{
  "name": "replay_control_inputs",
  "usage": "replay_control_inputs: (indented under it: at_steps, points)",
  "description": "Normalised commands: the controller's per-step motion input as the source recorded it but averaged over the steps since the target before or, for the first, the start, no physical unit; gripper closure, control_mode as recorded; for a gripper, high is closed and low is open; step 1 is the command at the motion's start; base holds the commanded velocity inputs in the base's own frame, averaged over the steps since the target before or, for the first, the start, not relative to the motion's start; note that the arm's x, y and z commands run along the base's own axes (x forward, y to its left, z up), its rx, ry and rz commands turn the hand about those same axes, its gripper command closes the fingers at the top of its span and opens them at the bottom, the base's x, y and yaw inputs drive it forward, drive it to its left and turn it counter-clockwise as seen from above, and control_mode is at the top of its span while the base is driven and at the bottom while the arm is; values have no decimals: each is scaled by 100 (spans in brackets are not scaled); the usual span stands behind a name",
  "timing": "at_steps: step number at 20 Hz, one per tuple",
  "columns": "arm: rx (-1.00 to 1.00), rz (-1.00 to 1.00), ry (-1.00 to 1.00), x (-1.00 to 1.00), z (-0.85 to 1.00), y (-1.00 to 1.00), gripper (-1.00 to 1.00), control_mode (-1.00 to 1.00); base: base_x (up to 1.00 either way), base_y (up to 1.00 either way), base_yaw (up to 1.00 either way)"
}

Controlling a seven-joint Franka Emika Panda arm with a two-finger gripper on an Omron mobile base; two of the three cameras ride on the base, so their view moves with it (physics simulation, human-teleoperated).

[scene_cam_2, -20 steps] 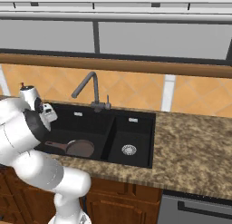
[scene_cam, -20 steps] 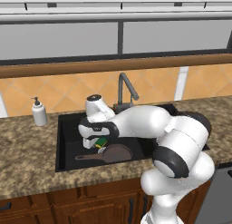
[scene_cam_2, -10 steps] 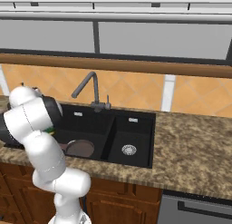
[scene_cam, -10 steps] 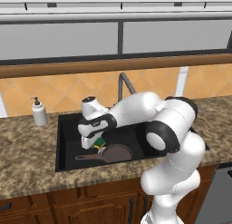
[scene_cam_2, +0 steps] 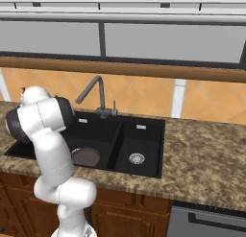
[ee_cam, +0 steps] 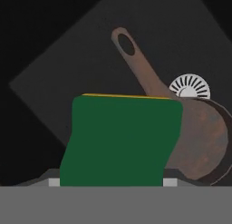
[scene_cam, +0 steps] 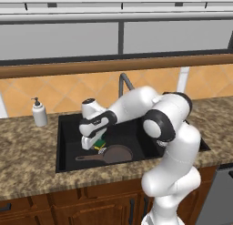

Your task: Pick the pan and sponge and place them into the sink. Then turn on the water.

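My gripper [scene_cam: 93, 140] hangs low in the large basin of the black sink [scene_cam: 68, 133], shut on the sponge [scene_cam: 100, 144]. In the hand view the sponge [ee_cam: 120, 141] shows its green face with a thin yellow edge on top, held at my gripper [ee_cam: 112, 182]. The brown-grey pan [scene_cam: 117, 153] lies on the basin floor just right of and below the sponge, its handle pointing left. The pan [ee_cam: 201, 141] sits beside the round drain [ee_cam: 190, 86]. The pan [scene_cam_2: 85, 157] also shows behind my arm in the sink [scene_cam_2: 144, 135]. No stream runs from the grey faucet [scene_cam: 123, 81].
A white soap dispenser [scene_cam: 39, 114] stands on the granite counter [scene_cam: 27, 155] left of the sink. The faucet [scene_cam_2: 94, 90] rises behind the divider between basins. The smaller basin holds a metal drain [scene_cam_2: 137, 158]. A wooden ledge and tiled wall run behind.
The arm's upper links have swung and straightened. The gripper stays in the large basin with the sponge, slightly lower. The pan has not moved.
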Motion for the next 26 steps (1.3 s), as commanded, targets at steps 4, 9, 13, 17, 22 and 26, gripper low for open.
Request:
replay_control_inputs:
  at_steps: [4,9,13,17,22,26]
  points:
    - [0,0,2,13,-24,0,100,-100,0,0,0]
    - [0,0,2,14,-25,-1,100,-100,0,0,0]
    - [0,0,3,22,-33,-11,100,-100,0,0,0]
    - [0,0,2,20,-34,-14,100,-100,0,0,0]
    - [0,0,2,17,-37,-9,100,-100,0,0,0]
    - [0,0,1,18,-40,-4,100,-100,0,0,0]
